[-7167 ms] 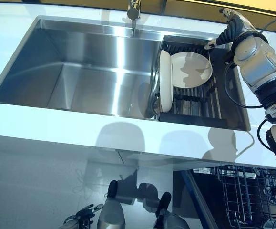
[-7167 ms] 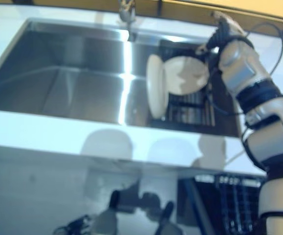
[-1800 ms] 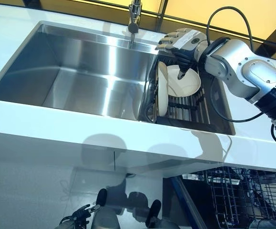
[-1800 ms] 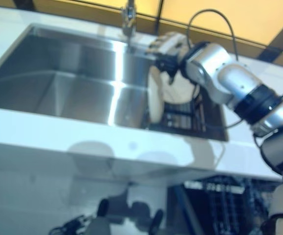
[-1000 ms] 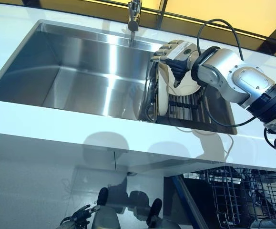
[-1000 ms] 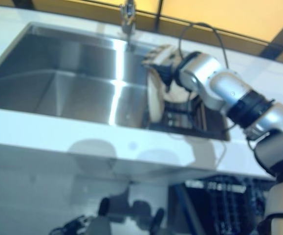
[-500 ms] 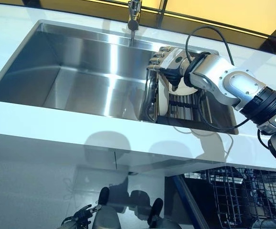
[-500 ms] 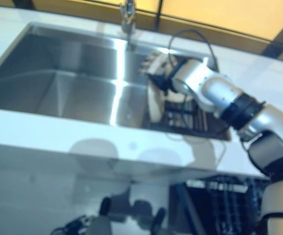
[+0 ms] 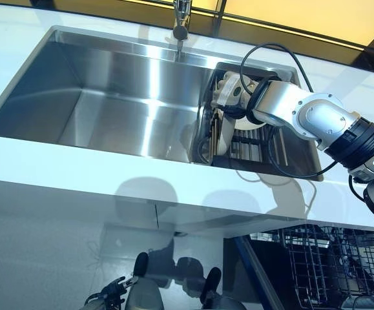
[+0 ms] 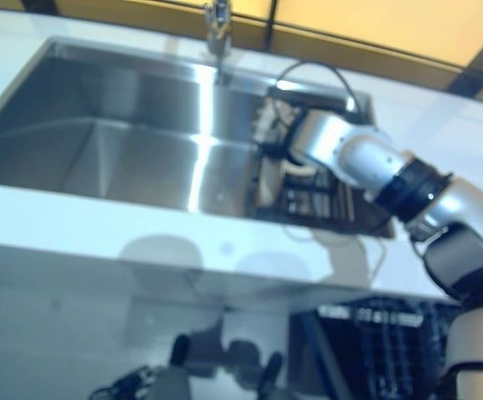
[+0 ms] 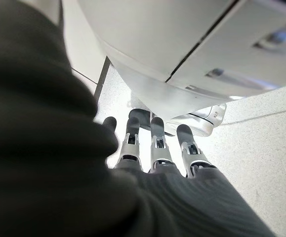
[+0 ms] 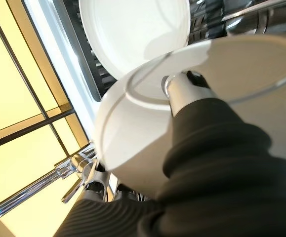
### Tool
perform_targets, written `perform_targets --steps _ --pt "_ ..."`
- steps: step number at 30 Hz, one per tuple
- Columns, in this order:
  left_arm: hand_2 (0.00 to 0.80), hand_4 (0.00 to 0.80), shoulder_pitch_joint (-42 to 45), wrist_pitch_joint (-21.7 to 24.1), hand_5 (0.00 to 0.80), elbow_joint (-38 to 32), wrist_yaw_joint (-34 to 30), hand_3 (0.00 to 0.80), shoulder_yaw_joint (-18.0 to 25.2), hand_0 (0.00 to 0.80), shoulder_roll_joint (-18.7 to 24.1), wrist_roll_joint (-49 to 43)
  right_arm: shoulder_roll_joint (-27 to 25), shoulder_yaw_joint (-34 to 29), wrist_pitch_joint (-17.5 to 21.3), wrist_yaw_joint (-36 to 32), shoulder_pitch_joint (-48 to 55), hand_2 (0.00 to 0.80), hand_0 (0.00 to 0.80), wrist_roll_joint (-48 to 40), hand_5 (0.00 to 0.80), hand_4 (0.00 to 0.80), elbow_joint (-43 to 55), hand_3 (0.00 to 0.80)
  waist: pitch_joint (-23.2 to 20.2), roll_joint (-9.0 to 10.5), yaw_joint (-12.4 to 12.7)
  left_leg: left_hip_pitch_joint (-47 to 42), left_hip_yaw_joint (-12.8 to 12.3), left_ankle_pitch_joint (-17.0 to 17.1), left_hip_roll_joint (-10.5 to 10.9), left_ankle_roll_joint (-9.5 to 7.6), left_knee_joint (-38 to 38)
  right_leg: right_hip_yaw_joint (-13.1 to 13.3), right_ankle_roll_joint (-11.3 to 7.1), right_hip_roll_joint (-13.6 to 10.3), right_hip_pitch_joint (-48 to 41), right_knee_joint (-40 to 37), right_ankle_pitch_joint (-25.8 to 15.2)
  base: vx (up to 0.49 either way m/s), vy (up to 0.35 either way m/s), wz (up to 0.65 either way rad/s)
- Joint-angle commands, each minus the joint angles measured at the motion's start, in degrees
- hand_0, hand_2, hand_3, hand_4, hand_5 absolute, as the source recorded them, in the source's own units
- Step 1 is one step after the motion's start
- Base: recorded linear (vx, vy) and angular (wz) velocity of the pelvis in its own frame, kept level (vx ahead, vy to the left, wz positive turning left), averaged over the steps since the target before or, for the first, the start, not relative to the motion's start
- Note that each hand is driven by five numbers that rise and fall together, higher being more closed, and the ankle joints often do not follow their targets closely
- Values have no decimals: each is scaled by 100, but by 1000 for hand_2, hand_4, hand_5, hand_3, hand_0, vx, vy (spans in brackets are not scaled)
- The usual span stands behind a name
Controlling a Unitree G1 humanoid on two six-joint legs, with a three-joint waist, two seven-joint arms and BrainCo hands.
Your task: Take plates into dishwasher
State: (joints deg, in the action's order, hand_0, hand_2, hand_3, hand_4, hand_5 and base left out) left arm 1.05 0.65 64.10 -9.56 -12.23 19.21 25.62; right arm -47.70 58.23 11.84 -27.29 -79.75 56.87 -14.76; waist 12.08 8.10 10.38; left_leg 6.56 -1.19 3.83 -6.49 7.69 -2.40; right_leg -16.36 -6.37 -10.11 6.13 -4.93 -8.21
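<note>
Two white plates stand in a dark dish rack [image 9: 264, 150] at the right end of the steel sink [image 9: 109, 97]. The nearer plate [image 9: 221, 138] stands on edge at the rack's left side. The second plate [image 9: 250, 127] leans behind it. My right hand [image 9: 232, 95] is on the top of the nearer plate. In the right wrist view the thumb [image 12: 180, 91] presses on the plate's face [image 12: 133, 128] and the fingers [image 12: 91, 180] curl behind its rim. My left hand [image 11: 157, 148] hangs low near the floor, fingers straight, empty.
A tap [image 9: 181, 16] stands behind the sink, just left of the rack. The white counter [image 9: 77, 168] runs along the sink's front. The wire basket of the open dishwasher [image 9: 332, 265] shows below the counter at the lower right.
My right hand has moved from the rack's back right corner leftward and down onto the upright plate, and its fingers are closing on the rim. The camera has shifted a little.
</note>
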Motion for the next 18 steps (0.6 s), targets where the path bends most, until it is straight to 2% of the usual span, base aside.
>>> perform_targets --steps 1,9,15,18 --pt "0 0 -268 64 0 231 -12 0 -83 0 -25 -17 -146 319 3 -104 -332 800 800 290 800 800 -195 800 125 77 98 220 63 300 228 -268 -260 -70 -228 -60 -140 -7 -26 0 0 0" --pt "0 0 -261 23 0 234 -11 0 -73 0 -39 -15 -221 347 264 -113 -408 800 800 344 800 800 -250 800 67 80 63 176 23 284 218 -271 -260 -44 -223 -54 -170 -7 -7 0 0 0" --pt "0 0 -216 5 0 278 -46 0 -35 0 -46 -74 -296 356 450 154 -486 800 800 386 800 800 -283 800 -47 114 24 86 -4 252 200 -264 -260 -18 -225 -36 -232 -7 10 0 0 0" --pt "0 0 -178 -3 0 296 -36 0 -9 0 -60 -95 -349 362 359 207 -548 800 800 314 800 800 -263 800 -118 134 1 21 -24 228 188 -261 -260 9 -224 -23 -285 -7 28 0 0 0"
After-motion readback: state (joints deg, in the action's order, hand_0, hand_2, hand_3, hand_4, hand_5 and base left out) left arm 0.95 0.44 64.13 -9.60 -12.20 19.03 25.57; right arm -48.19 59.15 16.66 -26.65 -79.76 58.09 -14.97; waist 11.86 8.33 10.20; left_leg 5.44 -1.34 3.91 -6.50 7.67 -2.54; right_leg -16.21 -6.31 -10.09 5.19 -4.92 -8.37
